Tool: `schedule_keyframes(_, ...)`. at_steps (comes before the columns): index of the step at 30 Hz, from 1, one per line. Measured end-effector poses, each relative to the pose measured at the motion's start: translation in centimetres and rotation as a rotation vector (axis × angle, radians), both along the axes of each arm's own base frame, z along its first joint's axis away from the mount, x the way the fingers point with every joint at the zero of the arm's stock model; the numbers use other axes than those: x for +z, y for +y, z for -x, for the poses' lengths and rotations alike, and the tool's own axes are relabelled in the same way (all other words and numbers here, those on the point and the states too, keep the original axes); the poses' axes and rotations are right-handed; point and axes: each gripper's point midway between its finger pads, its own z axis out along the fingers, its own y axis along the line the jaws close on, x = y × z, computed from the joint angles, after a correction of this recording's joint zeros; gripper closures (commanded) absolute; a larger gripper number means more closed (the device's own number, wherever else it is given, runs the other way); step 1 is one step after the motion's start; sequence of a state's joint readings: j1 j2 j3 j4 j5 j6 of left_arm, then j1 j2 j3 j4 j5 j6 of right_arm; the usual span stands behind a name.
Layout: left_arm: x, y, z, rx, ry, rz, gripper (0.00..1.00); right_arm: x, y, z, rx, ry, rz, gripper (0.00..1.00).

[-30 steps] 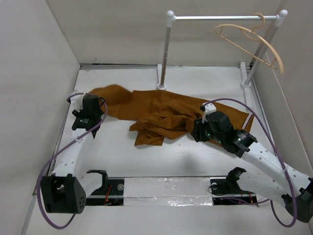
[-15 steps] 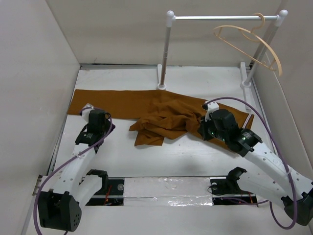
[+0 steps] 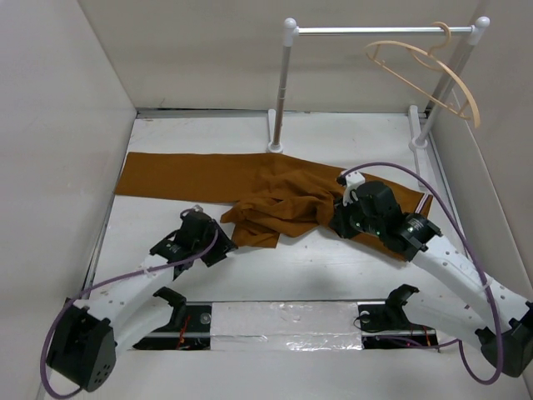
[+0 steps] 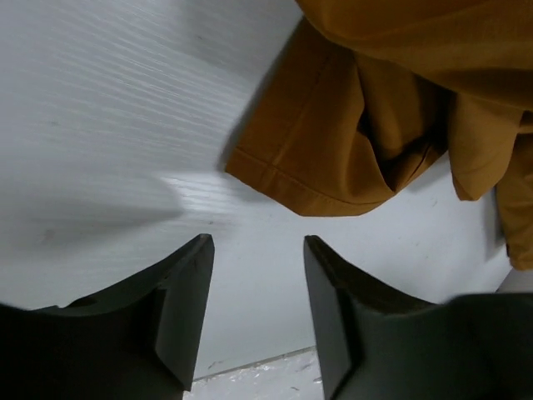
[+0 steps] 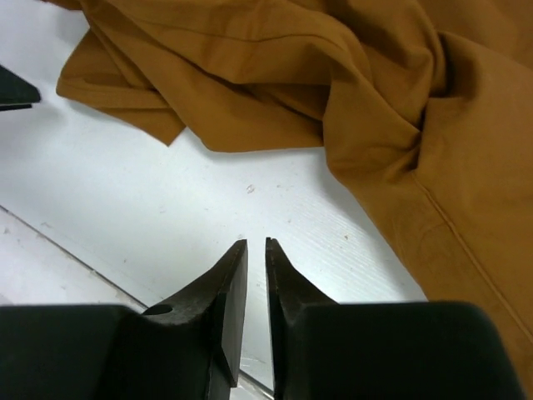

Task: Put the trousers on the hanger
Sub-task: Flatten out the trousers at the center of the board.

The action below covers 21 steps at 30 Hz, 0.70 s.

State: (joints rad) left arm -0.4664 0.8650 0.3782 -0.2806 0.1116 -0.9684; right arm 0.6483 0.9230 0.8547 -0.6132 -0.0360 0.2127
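I am finding no readable text, label, brand, number or sign in any view; nothing legible is showing anywhere.

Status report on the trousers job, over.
Left tool open, empty. Right tool shut, empty. Trousers crumpled on table, ungripped. Hanger on rail, nothing blocking.

Matt woven cloth trousers (image 3: 275, 196), smooth pale plastic hanger (image 3: 414, 82), shiny metal rail (image 3: 366, 31), matt white table (image 3: 291, 267)
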Motion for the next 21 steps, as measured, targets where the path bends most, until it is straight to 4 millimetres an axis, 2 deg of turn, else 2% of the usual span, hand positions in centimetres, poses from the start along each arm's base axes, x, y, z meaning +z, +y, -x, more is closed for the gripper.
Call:
schedule_keyframes(3,-0.5,-1.6,0.1,-0.046,0.022,-0.003,0.41,-0.7,0.5,0.2,0.022,0.035,0.004,0.67)
schedule_keyframes(6,-0.3,-2.8,-0.6,-0.048,0.007,0.020,0.40,-1.0,0.8,0.3,0.035,0.048,0.002,0.63)
schedule_keyframes(10,-0.6,-3.0,-2.0,-0.005,-0.014,0.017,0.43,-0.7,0.8,0.5,0.041,0.046,-0.009,0.62)
schedule_keyframes(13,-1.3,-2.7,-3.2,0.032,-0.017,-0.027,0.56,-0.4,0.8,0.6,0.039,0.037,-0.021,0.62)
schedule_keyframes(14,-1.4,-2.5,-3.6,0.043,-0.021,-0.041,0.78,-0.2,0.8,0.6,0.037,0.034,-0.026,0.61)
schedule_keyframes(15,-1.5,-2.4,-4.0,0.053,-0.021,-0.056,0.94,-0.1,0.8,0.7,0.036,0.032,-0.031,0.62)
schedule_keyframes(16,-1.4,-2.3,-4.4,0.063,-0.024,-0.073,1.00,0.0,0.8,0.7,0.034,0.031,-0.035,0.62)
schedule_keyframes(17,-1.2,-2.2,-4.9,0.069,-0.030,-0.097,1.00,0.1,0.8,0.7,0.031,0.030,-0.038,0.62)
schedule_keyframes(19,-0.1,-1.5,-5.8,0.075,-0.042,-0.168,1.00,0.2,0.7,0.7,0.026,0.026,-0.042,0.68)
schedule_keyframes(21,3.0,-1.5,-7.4,0.087,-0.105,-0.186,1.00,0.4,0.6,0.7,0.016,0.020,-0.047,0.71)
